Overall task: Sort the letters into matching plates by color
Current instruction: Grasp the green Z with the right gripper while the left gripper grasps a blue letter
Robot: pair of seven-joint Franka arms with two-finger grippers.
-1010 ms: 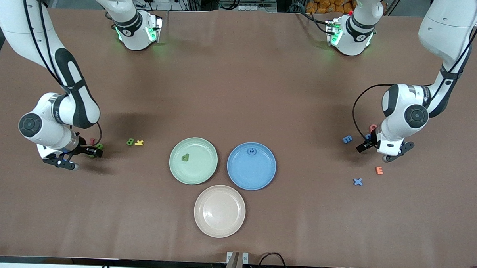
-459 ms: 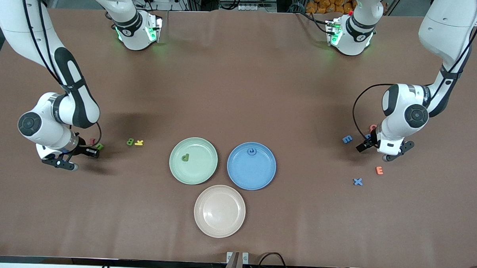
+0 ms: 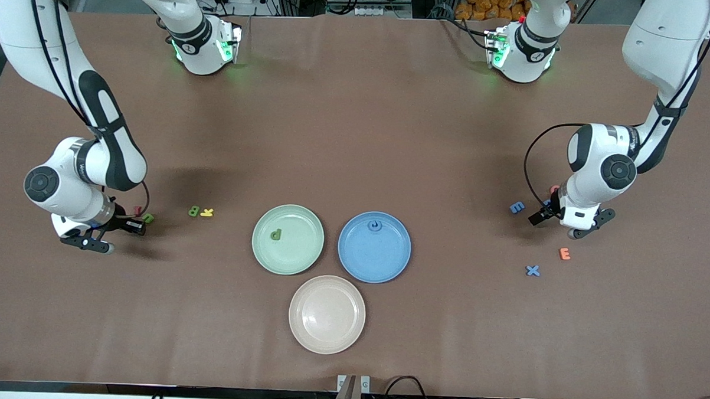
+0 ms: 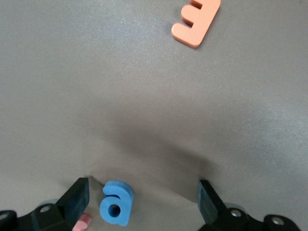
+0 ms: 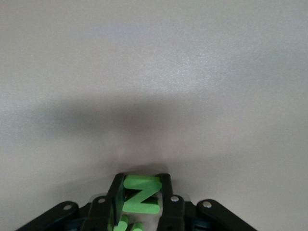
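Since a second earlier, the right gripper [image 5: 141, 195] had clamped its jaws on the green N [image 5: 140, 196], low at the right arm's end, well apart from the green plate [image 3: 316, 222]. Pickup was in hand; next came lifting it over that plate (already holding a green P [image 3: 276, 235]). Meanwhile the left gripper [image 4: 144, 204] hung spread wide around the blue a [image 4: 116, 203].

The whole table [image 3: 357, 134] is seen from a high camera facing the robots' bases. The left wrist view is taken close above the tabletop, looking down past the left gripper [image 4: 144, 204]; an orange E [image 4: 196, 21] [image 3: 564, 253] is shared with the front view. The right wrist view is likewise close, past the right gripper [image 5: 140, 202].
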